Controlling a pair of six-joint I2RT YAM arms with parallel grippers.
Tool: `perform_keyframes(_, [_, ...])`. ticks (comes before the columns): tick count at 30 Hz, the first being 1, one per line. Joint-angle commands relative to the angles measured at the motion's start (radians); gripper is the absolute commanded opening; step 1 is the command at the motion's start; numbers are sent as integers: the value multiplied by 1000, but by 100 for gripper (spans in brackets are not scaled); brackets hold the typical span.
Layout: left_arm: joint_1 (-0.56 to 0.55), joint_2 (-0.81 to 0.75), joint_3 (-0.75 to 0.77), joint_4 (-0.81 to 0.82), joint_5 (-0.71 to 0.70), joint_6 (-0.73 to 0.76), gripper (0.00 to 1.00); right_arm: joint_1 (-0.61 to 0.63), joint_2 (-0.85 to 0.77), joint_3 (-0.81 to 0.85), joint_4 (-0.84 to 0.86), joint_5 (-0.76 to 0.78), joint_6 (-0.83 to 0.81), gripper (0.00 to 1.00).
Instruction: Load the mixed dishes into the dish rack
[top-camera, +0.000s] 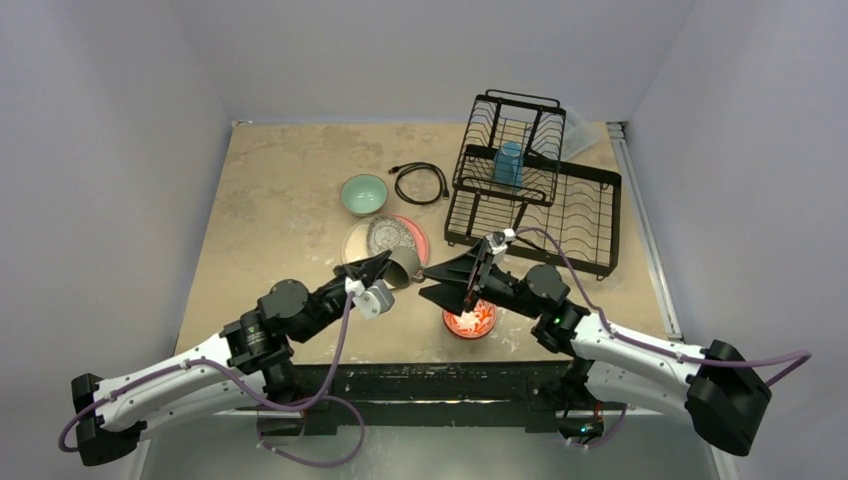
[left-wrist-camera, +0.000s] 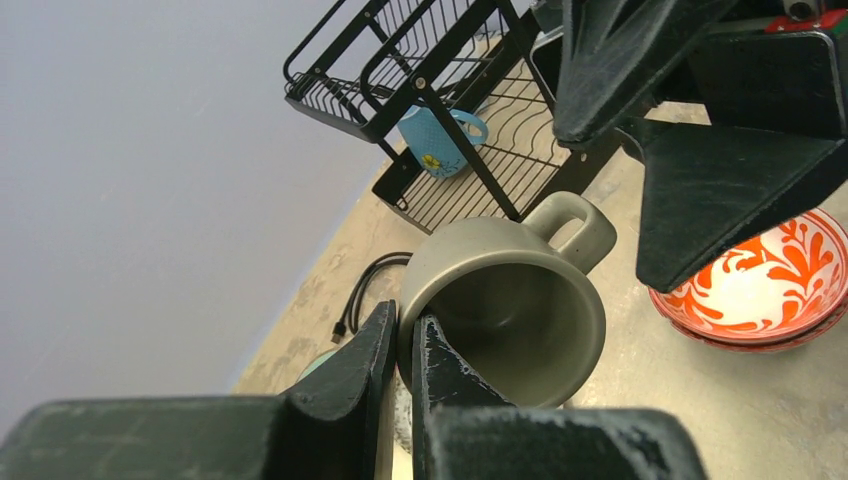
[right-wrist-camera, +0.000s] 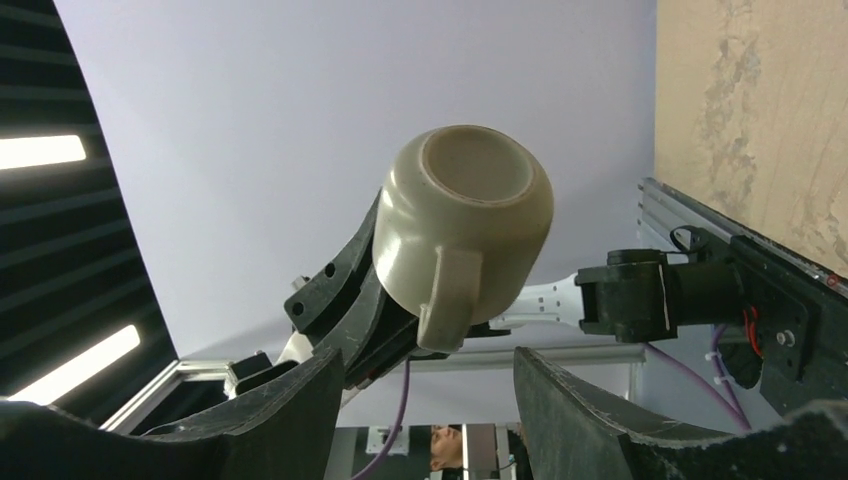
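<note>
Pinching a rounded, matte, perhaps stoneware mug (left-wrist-camera: 510, 300): left pincer (left-wrist-camera: 405, 322).

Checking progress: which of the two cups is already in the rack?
The blue cup, inside the dish rack; the grey mug is pinched by the left hand, outside it.

No readable text or labels anywhere.

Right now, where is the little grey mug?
In the top view, the grey mug is lifted near the middle of the table, its rim pinched by the left tool, just left of the open right tool and the red-orange bowl.
</note>
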Motion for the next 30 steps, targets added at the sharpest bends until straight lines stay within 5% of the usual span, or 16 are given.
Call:
perform_keyframes(1, [-8, -9, 28, 48, 49, -7, 0, 1, 15, 77, -2, 22, -12, 62])
perform_keyframes(25, [-21, -11, 13, 17, 165, 11, 0, 0, 91, -15, 126, -13, 64, 37])
perform_keyframes(30, [-23, -7, 11, 6, 188, 21, 0, 1, 113, -24, 170, -36, 74, 18])
